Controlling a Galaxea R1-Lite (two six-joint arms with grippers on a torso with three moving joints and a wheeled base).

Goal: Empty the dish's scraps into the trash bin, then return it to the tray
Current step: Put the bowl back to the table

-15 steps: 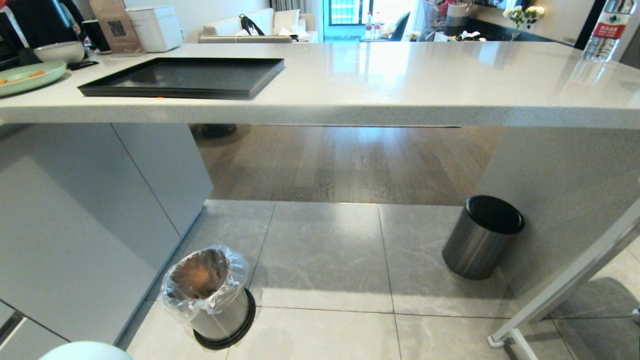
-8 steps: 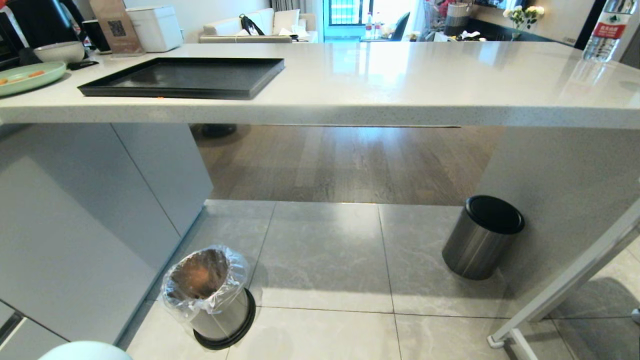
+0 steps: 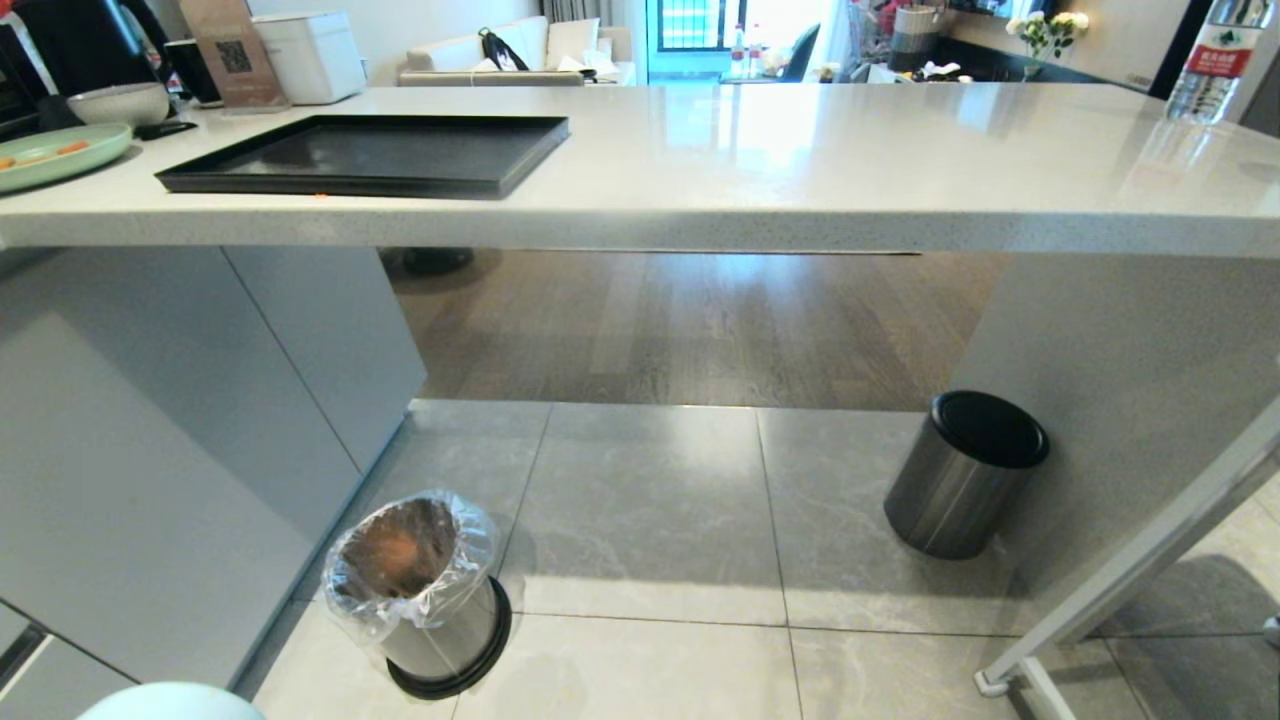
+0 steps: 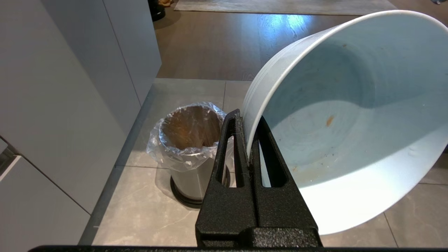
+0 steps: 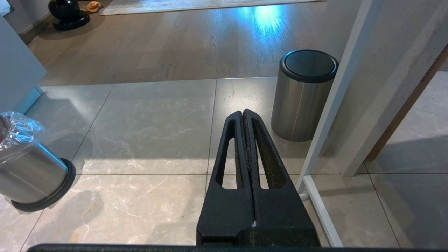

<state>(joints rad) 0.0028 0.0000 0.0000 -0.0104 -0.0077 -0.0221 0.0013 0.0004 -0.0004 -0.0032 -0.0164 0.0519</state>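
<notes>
My left gripper (image 4: 247, 119) is shut on the rim of the dish (image 4: 350, 115), a pale-blue bowl held tilted on its side above the floor. Its inside shows only faint orange smears; no scraps lie in it. The dish's edge (image 3: 170, 702) peeks in at the bottom left of the head view. The trash bin (image 3: 415, 590) (image 4: 182, 157), steel with a clear liner, stands on the tiles just beyond the dish, its inside brownish-orange. The black tray (image 3: 330, 185) lies bare on the counter's left part. My right gripper (image 5: 243, 112) is shut on nothing, low over the tiles.
A steel bin with a black lid (image 3: 965, 475) (image 5: 301, 94) stands by the counter's right support. A white frame post (image 3: 1130, 570) slants at the right. Grey cabinets (image 3: 150, 450) rise at the left. A green plate (image 3: 60, 155) with orange bits and a grey-white bowl (image 3: 120, 102) sit left of the tray.
</notes>
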